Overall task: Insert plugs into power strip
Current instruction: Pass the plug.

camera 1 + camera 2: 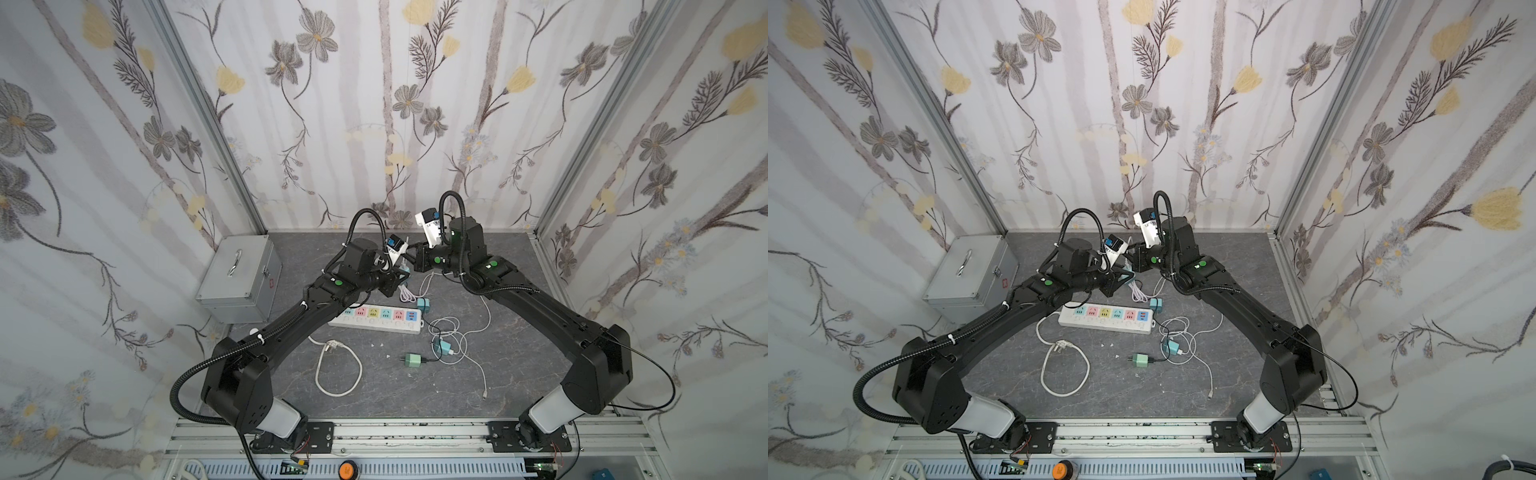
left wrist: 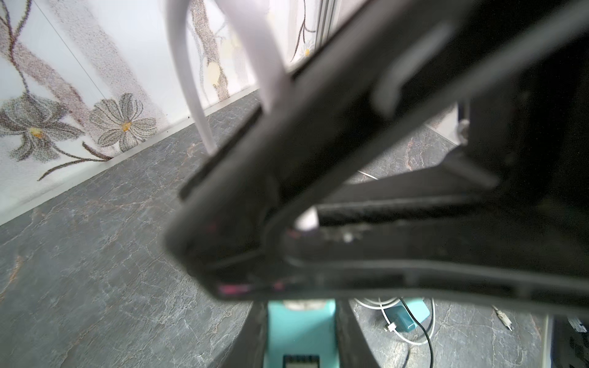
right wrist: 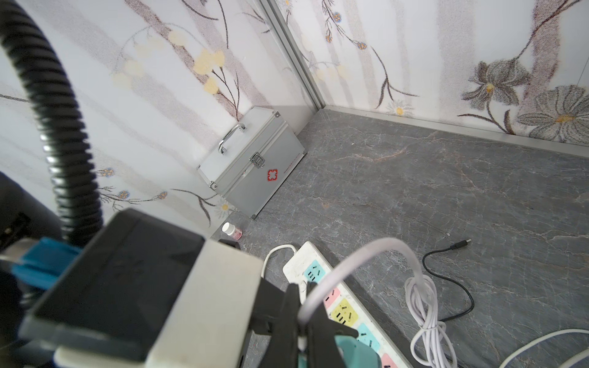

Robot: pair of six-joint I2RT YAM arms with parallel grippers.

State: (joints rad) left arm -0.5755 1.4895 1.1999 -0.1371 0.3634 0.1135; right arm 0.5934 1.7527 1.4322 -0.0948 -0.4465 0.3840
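- The power strip (image 1: 376, 321) lies flat below my two grippers, a bit closer to me. It runs side to side. All its holes look empty.
- My left gripper (image 2: 301, 315) sits tight on both sides of a teal plug (image 2: 299, 337), up in the air.
- My right gripper (image 3: 302, 296) is pinched on that plug's thin purple cable (image 3: 350, 253), just beside the plug.
- I think the left arm is closer to the strip, so it should carry the plug down. I cannot see the prongs.
- A mint green plug (image 1: 412, 359) lies in front of the strip, near its right end.
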